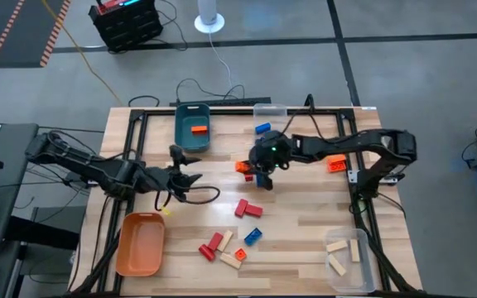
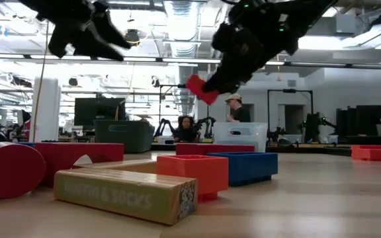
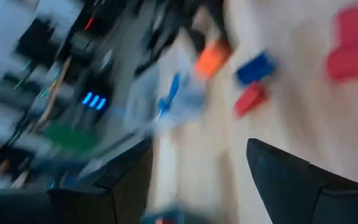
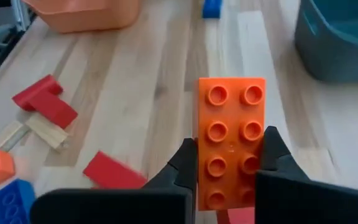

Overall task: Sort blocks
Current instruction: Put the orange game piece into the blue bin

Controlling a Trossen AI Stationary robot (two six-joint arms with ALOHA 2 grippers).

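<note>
we see the right gripper [image 4: 225, 163] above the middle of the table [image 1: 305, 228], its jaws closed on an orange studded block [image 4: 230, 146] that stands out lengthwise past the fingertips. in the low view this block [image 2: 202, 88] hangs well clear of the table top, with open air below it. the left gripper [image 1: 190, 176] hovers over the left half of the table, jaws open and holding nothing.

the other blocks lie spread out. a red block [image 1: 242, 208] and a blue block [image 1: 252, 236] lie in the middle, and a small group of red and pale wood blocks [image 1: 222, 248] lies nearer the front edge. a blue block [image 1: 262, 128] rests near the back edge.

the teal bin [image 1: 192, 126] stands at the back edge with an orange block [image 1: 198, 129] inside. the orange bin [image 1: 140, 242] sits at the front left corner, the clear bin [image 1: 348, 257] with pale wood blocks [image 1: 338, 253] at the front right corner. between the bins and the central blocks the bare wood leaves wide room.
</note>
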